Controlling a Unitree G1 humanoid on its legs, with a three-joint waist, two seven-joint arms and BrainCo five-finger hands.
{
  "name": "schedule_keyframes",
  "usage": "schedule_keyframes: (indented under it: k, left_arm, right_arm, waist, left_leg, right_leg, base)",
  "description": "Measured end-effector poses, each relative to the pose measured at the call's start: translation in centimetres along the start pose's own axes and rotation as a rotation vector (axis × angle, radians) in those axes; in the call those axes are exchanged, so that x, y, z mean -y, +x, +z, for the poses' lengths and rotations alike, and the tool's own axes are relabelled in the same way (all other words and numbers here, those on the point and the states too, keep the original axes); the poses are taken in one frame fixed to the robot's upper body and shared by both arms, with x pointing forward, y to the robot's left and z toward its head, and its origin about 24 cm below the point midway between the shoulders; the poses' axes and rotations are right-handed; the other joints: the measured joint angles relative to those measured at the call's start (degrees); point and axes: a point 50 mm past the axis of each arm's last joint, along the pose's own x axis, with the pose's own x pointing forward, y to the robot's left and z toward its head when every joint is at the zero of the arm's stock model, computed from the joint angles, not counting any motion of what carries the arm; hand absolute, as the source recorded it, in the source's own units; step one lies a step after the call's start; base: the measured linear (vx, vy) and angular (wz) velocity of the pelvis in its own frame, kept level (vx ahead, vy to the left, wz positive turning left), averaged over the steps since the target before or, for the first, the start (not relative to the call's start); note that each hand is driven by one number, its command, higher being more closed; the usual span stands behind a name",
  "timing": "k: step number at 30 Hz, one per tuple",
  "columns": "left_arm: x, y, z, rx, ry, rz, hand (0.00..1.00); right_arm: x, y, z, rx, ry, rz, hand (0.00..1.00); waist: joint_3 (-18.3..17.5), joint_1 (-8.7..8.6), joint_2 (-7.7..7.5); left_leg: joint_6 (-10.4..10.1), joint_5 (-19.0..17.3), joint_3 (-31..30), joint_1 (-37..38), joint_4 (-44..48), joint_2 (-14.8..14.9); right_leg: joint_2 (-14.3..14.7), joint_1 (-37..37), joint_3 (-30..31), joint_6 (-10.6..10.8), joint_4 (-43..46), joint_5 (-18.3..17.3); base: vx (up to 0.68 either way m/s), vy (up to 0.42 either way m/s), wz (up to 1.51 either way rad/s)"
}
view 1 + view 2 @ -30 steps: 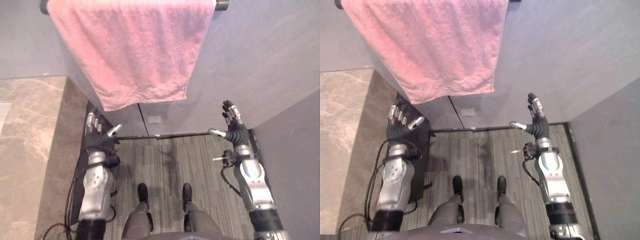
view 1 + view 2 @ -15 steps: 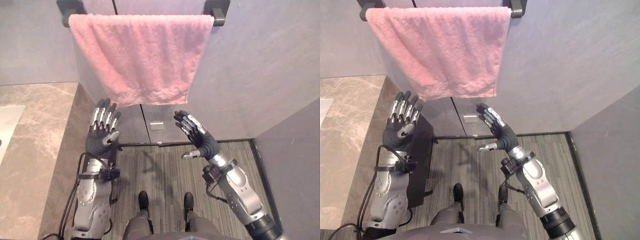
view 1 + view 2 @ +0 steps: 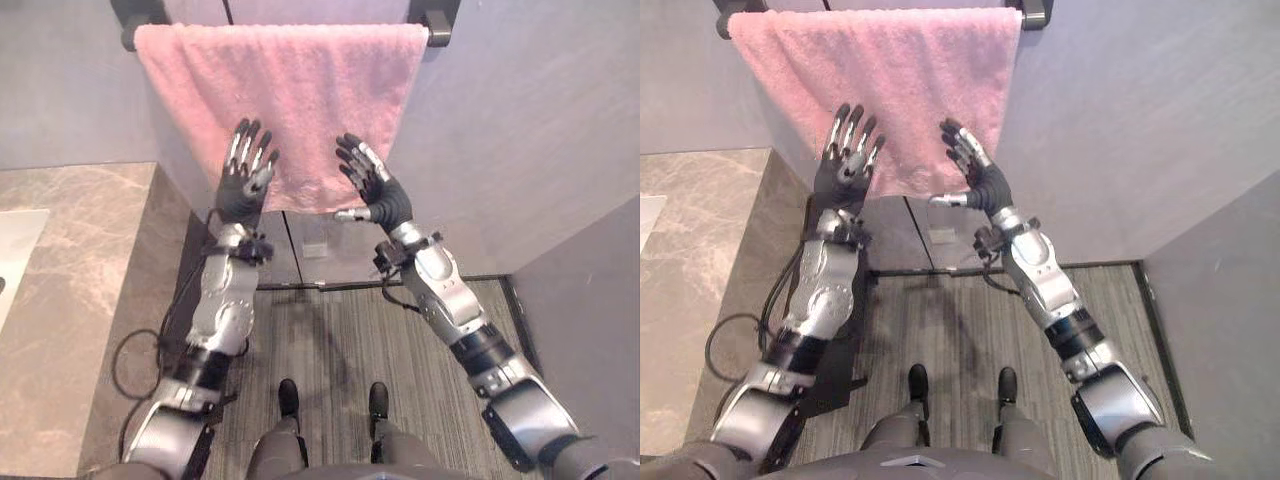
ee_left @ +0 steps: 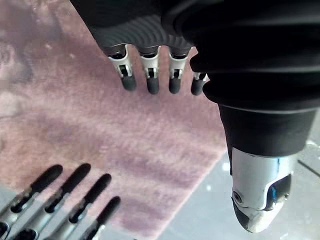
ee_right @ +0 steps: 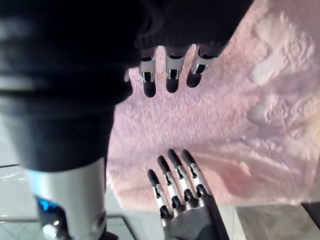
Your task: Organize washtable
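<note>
pink towel (image 3: 285,100) hangs over dark rail (image 3: 438,27). left hand (image 3: 243,180) and right hand (image 3: 372,188) raised before its lower edge, fingers spread, holding nothing. best pinch both bottom corners evenly, then lift.

We are seeing a dark rail (image 3: 437,22) fixed across a grey wall (image 3: 520,120). Below the rail, a small pale plate (image 3: 316,249) is sitting on that wall, and further below the rail a grey striped floor (image 3: 322,335) is stretching out.
</note>
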Motion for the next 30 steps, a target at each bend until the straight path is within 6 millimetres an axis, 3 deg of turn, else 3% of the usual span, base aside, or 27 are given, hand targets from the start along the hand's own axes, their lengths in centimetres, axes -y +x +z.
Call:
schedule_keyframes:
  k: [4, 5, 8, 14, 20, 24, 30]
  left_arm:
    - [0.8, 3.3, 0.7, 0.024, -0.017, -0.005, 0.0]
    - [1.3, 4.3, 1.1, 0.037, -0.033, -0.014, 0.0]
    - [1.9, 5.9, 1.5, 0.033, -0.057, -0.015, 0.0]
    - [2.2, 8.0, 2.2, 0.028, -0.07, 0.001, 0.0]
    - [1.7, 8.5, 3.0, 0.044, -0.067, 0.024, 0.0]
    - [-1.0, 8.2, 4.2, 0.072, -0.037, 0.105, 0.0]
    - [-4.5, 6.5, 4.7, 0.079, -0.006, 0.206, 0.0]
  right_arm:
    - [1.2, 2.0, 0.7, -0.001, 0.005, -0.066, 0.0]
    - [1.7, 2.8, 1.6, 0.027, 0.007, -0.086, 0.0]
    - [2.1, 4.6, 3.4, 0.068, 0.009, -0.118, 0.0]
    - [4.5, 6.1, 4.9, 0.078, 0.009, -0.255, 0.0]
    - [8.4, 5.6, 6.8, 0.103, 0.004, -0.413, 0.0]
    - [11.3, 4.5, 8.5, 0.143, -0.022, -0.494, 0.0]
    - [13.1, 3.3, 9.1, 0.151, -0.032, -0.537, 0.0]
  waist:
    - [1.3, -0.63, -0.26]
    - [2.4, -0.78, -0.42]
    - [4.7, -0.89, -0.68]
    - [6.1, -1.17, -0.97]
    - [7.1, -1.46, -1.14]
    - [7.2, -1.84, -1.05]
    - [7.2, -2.61, -1.0]
  left_leg:
    - [0.0, 0.0, 0.1, 0.1, 0.0, 0.1]
    - [0.0, 0.2, 0.1, 0.0, 0.0, 0.1]
    - [0.0, 0.2, 0.9, 0.0, 0.0, 0.1]
    - [-0.1, 0.5, 1.0, -1.2, 0.0, 0.1]
    - [-0.1, 0.5, 1.0, -1.6, 0.0, 0.1]
    - [-0.1, 0.5, 1.5, -1.7, 0.0, 0.1]
    - [-0.1, 0.6, 1.8, -1.7, 0.0, 0.2]
  right_leg:
    - [0.1, -0.1, 0.3, 0.0, 0.2, 0.1]
    - [0.1, -0.3, 0.4, -0.1, 0.3, 0.1]
    - [0.2, -0.8, 1.1, 0.0, 0.4, 0.2]
    - [0.2, -2.2, 1.2, 0.1, 0.7, 0.6]
    - [0.2, -2.8, 1.3, 0.1, 1.1, 0.6]
    - [0.2, -3.3, 1.9, 0.1, 1.1, 0.6]
    - [0.4, -3.6, 2.2, 0.1, 1.0, 0.5]
  base:
    - [-0.01, -0.002, -0.07]
    - [-0.04, -0.003, -0.05]
    - [-0.04, 0.0, -0.09]
    - [0.0, 0.0, -0.01]
    - [0.0, 0.0, 0.0]
    - [-0.02, -0.002, -0.07]
    - [-0.01, -0.004, -0.04]
